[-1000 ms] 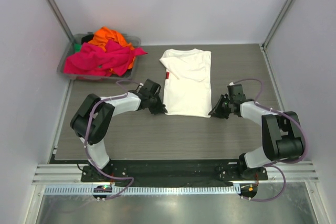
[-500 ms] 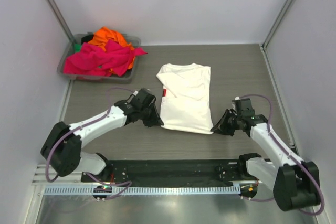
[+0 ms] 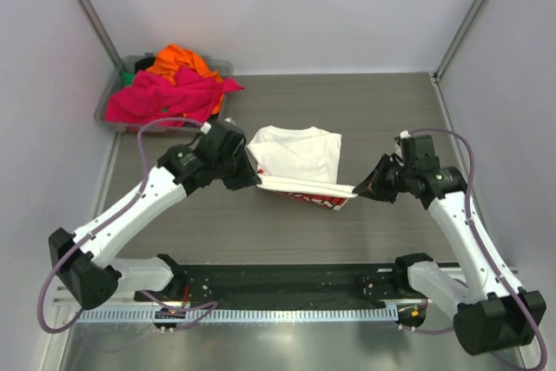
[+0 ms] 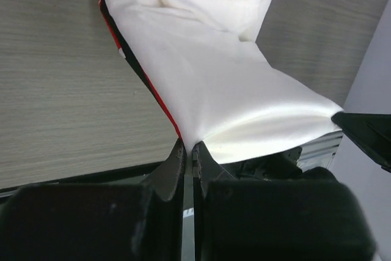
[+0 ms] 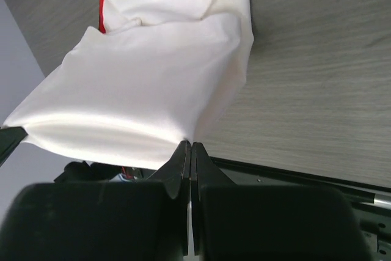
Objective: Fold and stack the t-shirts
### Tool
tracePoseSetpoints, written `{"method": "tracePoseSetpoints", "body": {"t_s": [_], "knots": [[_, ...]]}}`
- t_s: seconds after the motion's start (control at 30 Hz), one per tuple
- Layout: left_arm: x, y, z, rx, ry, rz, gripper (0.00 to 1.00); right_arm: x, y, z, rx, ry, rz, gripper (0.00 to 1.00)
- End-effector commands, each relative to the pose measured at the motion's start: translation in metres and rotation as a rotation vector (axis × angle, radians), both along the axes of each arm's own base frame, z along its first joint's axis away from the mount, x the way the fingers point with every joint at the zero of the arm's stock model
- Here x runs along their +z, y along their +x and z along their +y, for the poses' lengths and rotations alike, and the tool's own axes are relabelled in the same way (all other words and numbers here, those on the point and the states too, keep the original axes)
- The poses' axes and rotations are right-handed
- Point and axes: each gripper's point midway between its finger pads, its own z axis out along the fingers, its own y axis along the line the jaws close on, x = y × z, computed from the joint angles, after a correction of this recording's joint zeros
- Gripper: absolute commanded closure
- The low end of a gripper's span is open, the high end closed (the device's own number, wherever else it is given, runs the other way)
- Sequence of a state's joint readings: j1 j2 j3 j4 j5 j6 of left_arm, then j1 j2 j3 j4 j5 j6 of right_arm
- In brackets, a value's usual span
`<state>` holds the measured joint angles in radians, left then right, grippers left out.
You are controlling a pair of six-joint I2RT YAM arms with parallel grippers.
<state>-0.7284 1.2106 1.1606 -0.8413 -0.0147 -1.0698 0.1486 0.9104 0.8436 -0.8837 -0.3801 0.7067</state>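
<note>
Nearest us, the left gripper (image 3: 253, 182) and the right gripper (image 3: 356, 189) each pinch tight on a corner of the cream-white t-shirt (image 3: 295, 152), holding its near hem taut above the table (image 3: 287, 232). That hem runs left to right; the shirt's length runs away from us, its far end resting mid-table. The wrist views and the top view show us jaws biting cloth. Only the top view shows the bin (image 3: 219, 66) far left, holding the pink t-shirt (image 3: 165, 97) and the orange t-shirt (image 3: 179, 60).
</note>
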Motion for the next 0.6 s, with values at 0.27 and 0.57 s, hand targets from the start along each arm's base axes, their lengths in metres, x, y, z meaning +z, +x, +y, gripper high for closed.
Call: {"method": "tracePoseSetpoints", "body": {"t_s": [0.27, 0.57], "knots": [[0.017, 0.100, 0.031, 0.065, 0.170, -0.018, 1.00, 0.013, 0.092, -0.014, -0.017, -0.167, -0.026, 0.99], [-0.002, 0.189, 0.028, 0.040, 0.161, 0.058, 1.00, 0.001, 0.183, -0.022, -0.040, -0.236, 0.003, 0.99]]}}
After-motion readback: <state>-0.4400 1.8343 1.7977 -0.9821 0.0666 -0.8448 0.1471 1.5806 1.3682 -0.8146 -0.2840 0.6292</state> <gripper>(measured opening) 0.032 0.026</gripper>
